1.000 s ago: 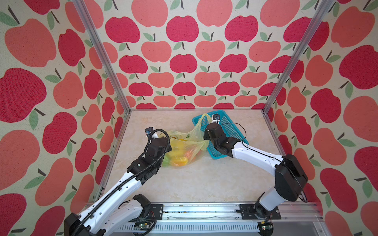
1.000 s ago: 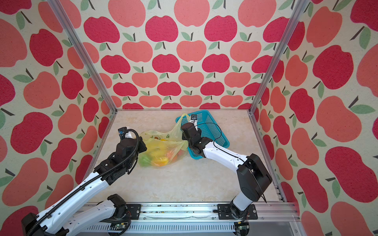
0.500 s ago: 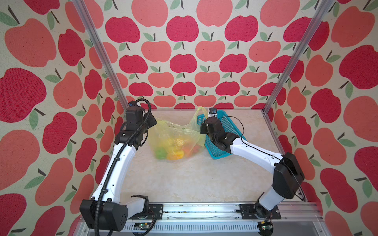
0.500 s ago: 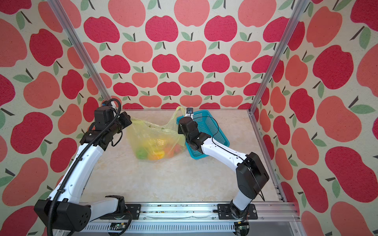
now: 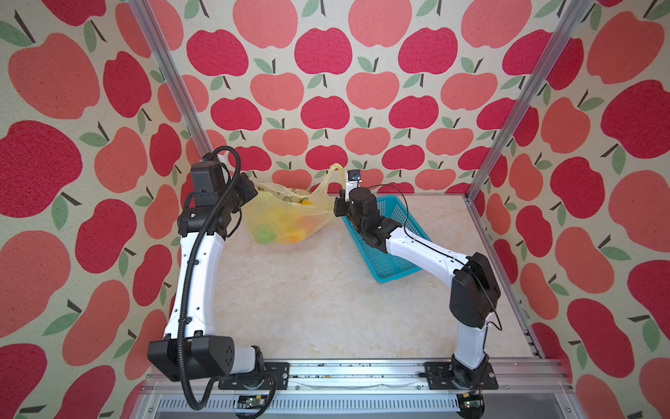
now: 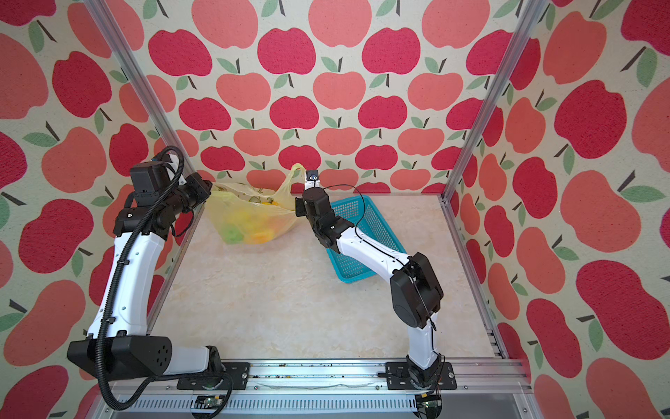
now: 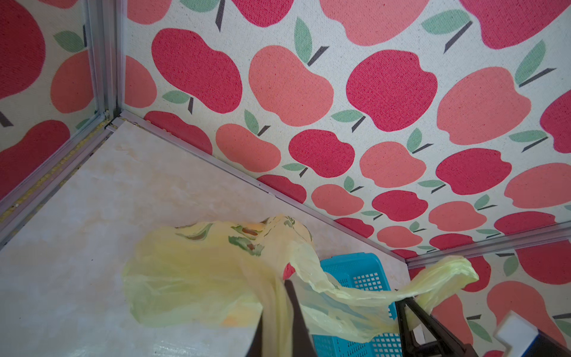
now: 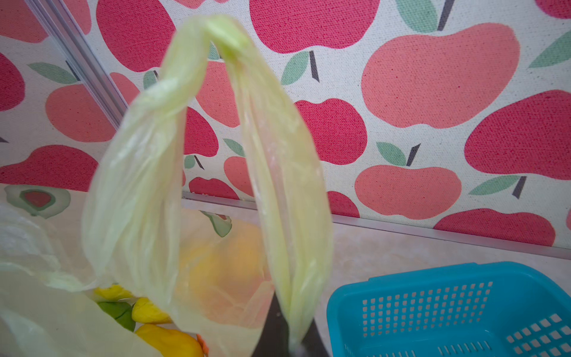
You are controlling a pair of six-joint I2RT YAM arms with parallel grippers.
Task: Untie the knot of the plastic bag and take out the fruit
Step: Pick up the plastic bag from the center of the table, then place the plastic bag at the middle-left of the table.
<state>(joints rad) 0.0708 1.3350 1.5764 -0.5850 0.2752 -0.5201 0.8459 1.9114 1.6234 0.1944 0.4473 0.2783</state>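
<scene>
Left arm (image 5: pixel 197 275): raised since a second ago, plastic bag (image 5: pixel 286 214) pulled up with it.
Left gripper (image 5: pixel 255 194): clamped on one handle.
Right gripper (image 5: pixel 337 212): clamped on other handle.
Fruit (image 5: pixel 290 234): inside plastic bag, table (image 5: pixel 308 308) 11 o'clock.

Left white-and-black robot arm (image 5: pixel 197 268) raised steeply from front rail, elbow high, wrist bent in toward centre. Left gripper (image 5: pixel 255 193) up in the air, jaws pinched tight on thin pale-yellow plastic bag (image 5: pixel 286 221). Right white-and-black robot arm (image 5: pixel 420 250) folded lower, forearm stretched back and inward, wrist tipped up. Right gripper (image 5: pixel 339 207) jaws clamped on same bag. Grippers well apart, facing each other.
</scene>
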